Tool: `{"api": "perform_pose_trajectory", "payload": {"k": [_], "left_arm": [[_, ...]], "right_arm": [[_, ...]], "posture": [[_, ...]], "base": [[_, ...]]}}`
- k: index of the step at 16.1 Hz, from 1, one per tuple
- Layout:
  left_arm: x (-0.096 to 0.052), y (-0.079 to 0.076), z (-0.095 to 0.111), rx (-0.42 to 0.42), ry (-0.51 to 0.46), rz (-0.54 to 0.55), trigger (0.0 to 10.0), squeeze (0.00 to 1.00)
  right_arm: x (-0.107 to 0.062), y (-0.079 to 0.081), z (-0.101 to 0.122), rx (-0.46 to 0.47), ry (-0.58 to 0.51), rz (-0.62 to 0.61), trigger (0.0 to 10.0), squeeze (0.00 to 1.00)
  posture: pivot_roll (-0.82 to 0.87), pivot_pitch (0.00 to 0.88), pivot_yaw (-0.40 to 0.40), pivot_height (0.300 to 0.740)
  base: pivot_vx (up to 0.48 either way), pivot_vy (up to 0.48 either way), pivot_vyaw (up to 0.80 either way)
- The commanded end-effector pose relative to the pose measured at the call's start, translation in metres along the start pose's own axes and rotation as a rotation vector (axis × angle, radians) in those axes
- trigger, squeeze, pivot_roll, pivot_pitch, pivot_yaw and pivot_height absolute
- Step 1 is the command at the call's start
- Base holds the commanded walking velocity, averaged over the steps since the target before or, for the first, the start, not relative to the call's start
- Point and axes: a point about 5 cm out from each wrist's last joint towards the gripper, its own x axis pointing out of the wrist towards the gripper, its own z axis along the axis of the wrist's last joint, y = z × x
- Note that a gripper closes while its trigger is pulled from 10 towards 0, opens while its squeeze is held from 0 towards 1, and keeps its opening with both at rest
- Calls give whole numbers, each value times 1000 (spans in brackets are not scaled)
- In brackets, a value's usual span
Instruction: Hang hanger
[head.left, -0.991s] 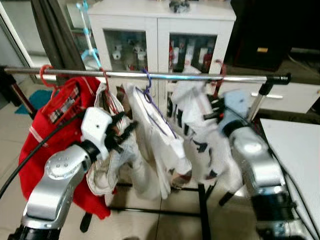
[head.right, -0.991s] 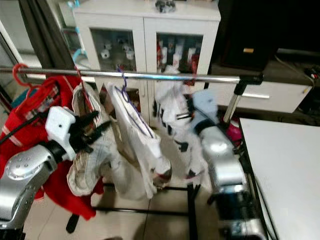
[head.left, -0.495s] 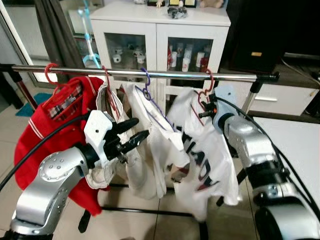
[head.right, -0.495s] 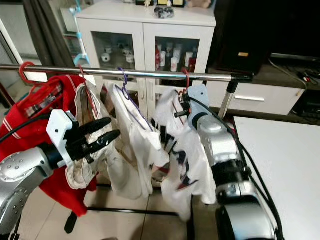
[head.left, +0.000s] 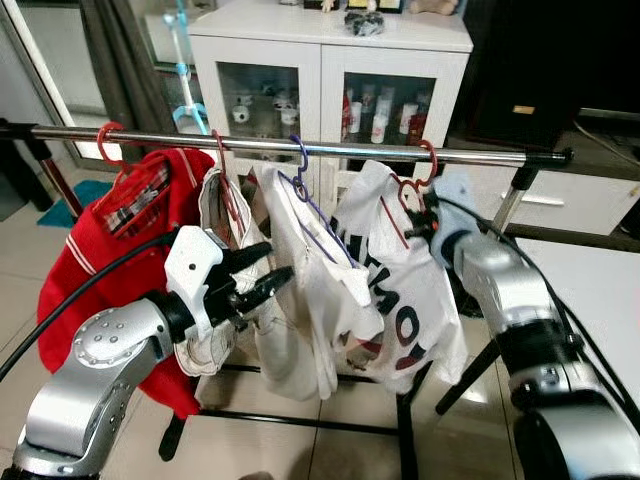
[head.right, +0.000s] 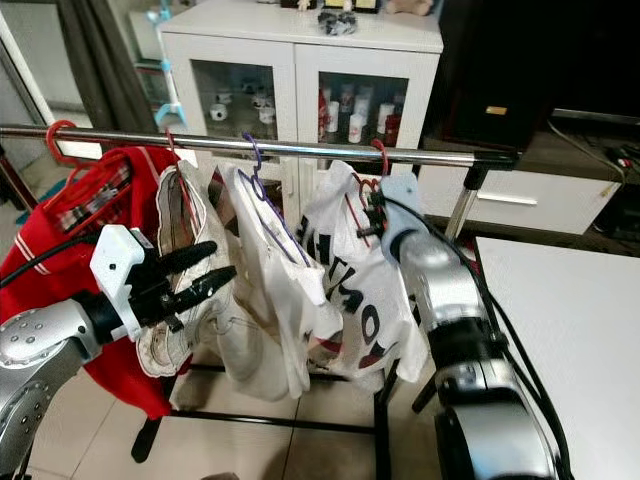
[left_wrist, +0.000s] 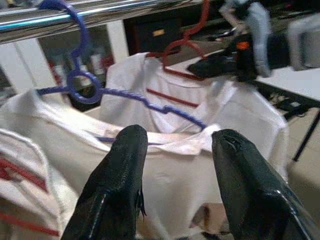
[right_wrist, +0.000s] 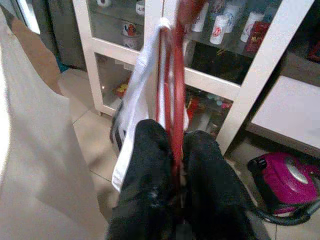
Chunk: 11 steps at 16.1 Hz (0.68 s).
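Red hanger (head.left: 412, 185) with its white printed T-shirt (head.left: 405, 290) sits right of centre in the left eye view, its hook already curled over the chrome rail (head.left: 330, 150), so the hanging itself looks done. The right gripper (head.left: 425, 215) is at the hanger just below the hook, with its jaws closed on the red wire; letting go and drawing back is what seems left. To the left along the rail hang a purple hanger (head.left: 300, 180) carrying a white shirt (head.left: 300, 290) and, at the frame's left, a red jacket (head.left: 110, 250). The left gripper (head.left: 265, 275) hovers mid-left in front of the white shirt, jaws spread and holding nothing.

In the right eye view the same hook (head.right: 380, 155) rests on the rail near the centre top, with the white cabinet (head.right: 300, 70) behind.

The left wrist view has the two black fingers (left_wrist: 120, 190) apart in the lower half, the purple hanger across the middle, and the right gripper at the upper right.

The right wrist view shows its fingertips (right_wrist: 150, 165) pressed onto the red wire at centre.
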Motion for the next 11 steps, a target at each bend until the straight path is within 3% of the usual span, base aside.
{"api": "perform_pose_trajectory", "payload": {"k": [1, 2, 5, 6, 7, 8, 10, 11], "left_arm": [[0, 5, 0, 16, -8, 58, 10000, 0], [0, 8, 0, 15, -15, 98, 10000, 0], [0, 8, -4, -4, -1, 147, 10000, 0], [0, 9, -7, -33, 12, 191, 10000, 0], [-2, 10, -9, -64, 16, 232, 10000, 0], [-3, 10, -12, -82, 27, 252, 10000, 0], [-4, 5, -16, -61, 38, 274, 10000, 0], [-4, 5, -16, -63, 34, 280, 10000, 0]], "right_arm": [[-8, -3, 18, -19, -125, 11, 10000, 1000], [-18, -3, 21, 28, -180, 51, 10000, 1000], [-44, 3, 15, 19, -245, 97, 10000, 1000], [-52, 4, 3, 38, -172, 75, 10000, 1000], [-62, 14, -3, 86, -145, 174, 10000, 969], [-69, 20, -4, 97, -172, 241, 10000, 0], [-83, 40, -12, 117, -171, 328, 10000, 0], [-82, 43, -15, 131, -162, 322, 10000, 0]], "posture": [[82, 0, 27, 740], [80, 0, 26, 740], [76, 0, 24, 740], [76, 0, 25, 740], [72, 0, 28, 740], [70, 0, 28, 740], [74, 0, 20, 740], [76, 0, 17, 740]], "base": [[0, 0, 0], [0, 0, 0], [0, 0, 0], [0, 0, 0], [0, 0, 0], [0, 0, 0], [0, 0, 0], [0, 0, 0]]}}
